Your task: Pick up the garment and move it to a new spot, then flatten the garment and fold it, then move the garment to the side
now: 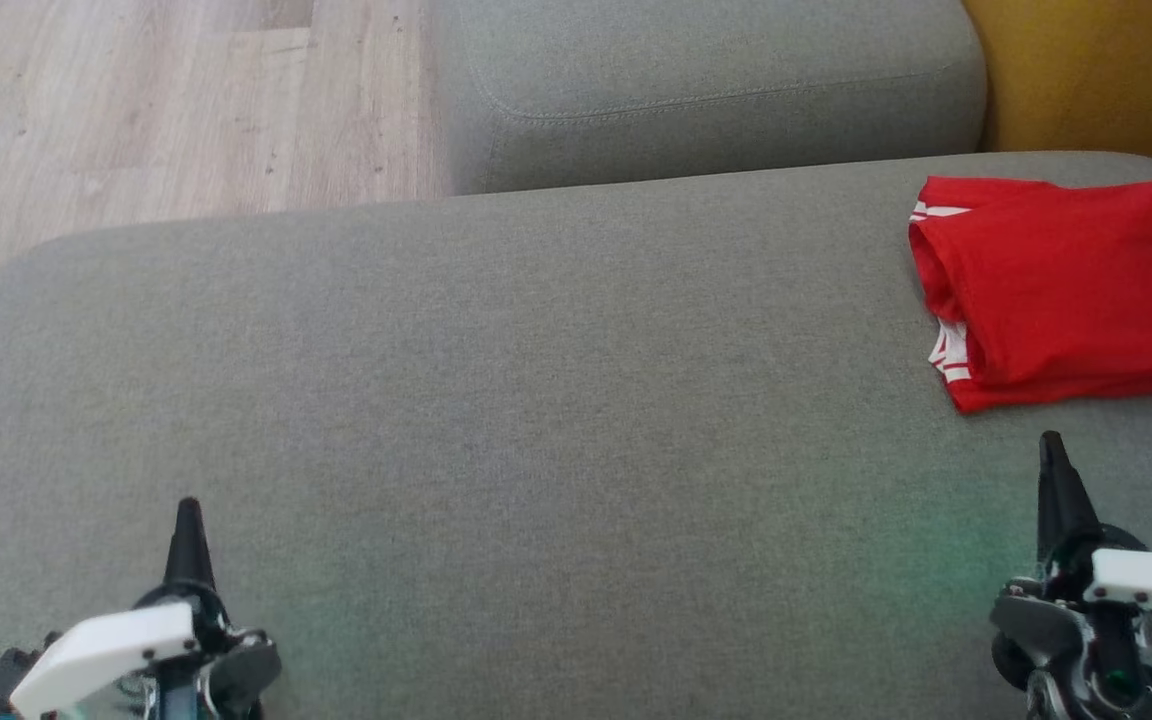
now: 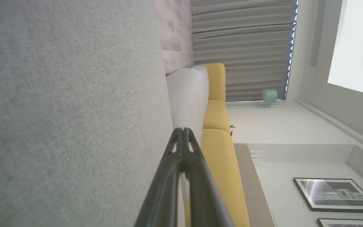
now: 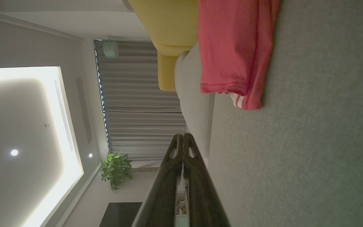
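Pressing together with nothing between them, the long dark fingers of the left gripper (image 1: 187, 525) at the lower left and the right gripper (image 1: 1056, 470) at the lower right show against the grey fabric sofa cushion (image 1: 536, 400). The folded red garment with white stripes (image 1: 1066, 290) lies on that cushion at the frame's right edge, above the right gripper and apart from it.

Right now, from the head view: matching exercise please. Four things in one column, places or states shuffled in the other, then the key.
Things
1. red garment
2. left gripper
3. right gripper
4. wooden floor

Places or states
A. shut, lower left, over the grey cushion
B. top left, beyond the cushion
C. folded, at the cushion's far right
D. shut, lower right, just short of the red garment

Pairs: 1-C, 2-A, 3-D, 4-B
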Controlling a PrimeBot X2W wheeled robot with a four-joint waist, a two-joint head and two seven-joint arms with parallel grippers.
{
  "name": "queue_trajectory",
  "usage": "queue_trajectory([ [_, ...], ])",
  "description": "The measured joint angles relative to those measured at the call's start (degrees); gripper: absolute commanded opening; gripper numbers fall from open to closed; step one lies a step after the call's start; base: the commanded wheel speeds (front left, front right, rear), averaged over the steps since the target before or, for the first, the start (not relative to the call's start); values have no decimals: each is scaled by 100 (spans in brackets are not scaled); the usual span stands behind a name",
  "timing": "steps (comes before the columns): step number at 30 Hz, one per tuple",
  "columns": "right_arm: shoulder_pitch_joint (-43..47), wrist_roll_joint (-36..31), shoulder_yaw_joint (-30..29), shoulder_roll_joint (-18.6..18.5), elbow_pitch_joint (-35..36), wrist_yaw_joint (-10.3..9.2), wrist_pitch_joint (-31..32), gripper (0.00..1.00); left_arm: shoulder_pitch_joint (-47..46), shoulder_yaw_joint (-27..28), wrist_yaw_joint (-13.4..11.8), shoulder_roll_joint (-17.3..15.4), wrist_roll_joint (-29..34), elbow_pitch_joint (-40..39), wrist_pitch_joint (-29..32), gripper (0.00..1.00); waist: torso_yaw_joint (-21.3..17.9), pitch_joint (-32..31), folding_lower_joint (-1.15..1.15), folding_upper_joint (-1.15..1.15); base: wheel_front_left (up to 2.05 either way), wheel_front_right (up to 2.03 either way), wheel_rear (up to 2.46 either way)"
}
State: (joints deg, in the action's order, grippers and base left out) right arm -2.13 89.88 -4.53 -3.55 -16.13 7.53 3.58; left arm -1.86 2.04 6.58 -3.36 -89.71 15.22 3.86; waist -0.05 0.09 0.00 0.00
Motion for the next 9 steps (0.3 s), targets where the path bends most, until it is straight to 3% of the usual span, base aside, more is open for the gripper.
queue_trajectory([
  [9,-112,352,-112,0,0,0,98,0,-136,57,53,3,-376,35,112,0,5,10,0,0,0,0,0],
])
